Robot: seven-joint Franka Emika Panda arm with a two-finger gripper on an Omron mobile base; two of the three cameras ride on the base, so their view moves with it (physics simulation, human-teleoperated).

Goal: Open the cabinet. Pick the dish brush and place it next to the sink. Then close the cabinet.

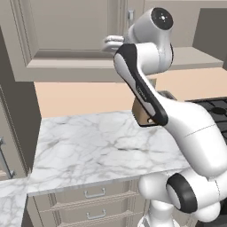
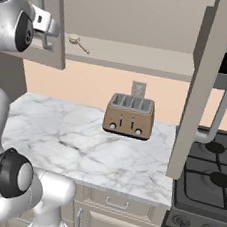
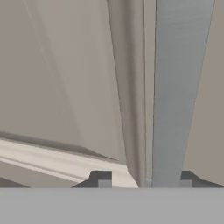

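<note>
Both base views look forward and down from behind the arm, one from its left, one from its right, sharing the marble worktop [image 1: 102,142] and the cabinet [image 2: 147,19] above. The hand view sits very near a cabinet door, facing its handle [image 3: 177,92].

I see a brown toaster [image 2: 129,116] with four slots on the white marble counter [image 2: 72,140], near the black stove [image 2: 208,182]

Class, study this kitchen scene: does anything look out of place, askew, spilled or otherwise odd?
Nothing is spilled or damaged. The one oddity: a dish brush lies on the shelf of the open cabinet, far from any sink. The toaster stands upright on the marble counter.
</note>
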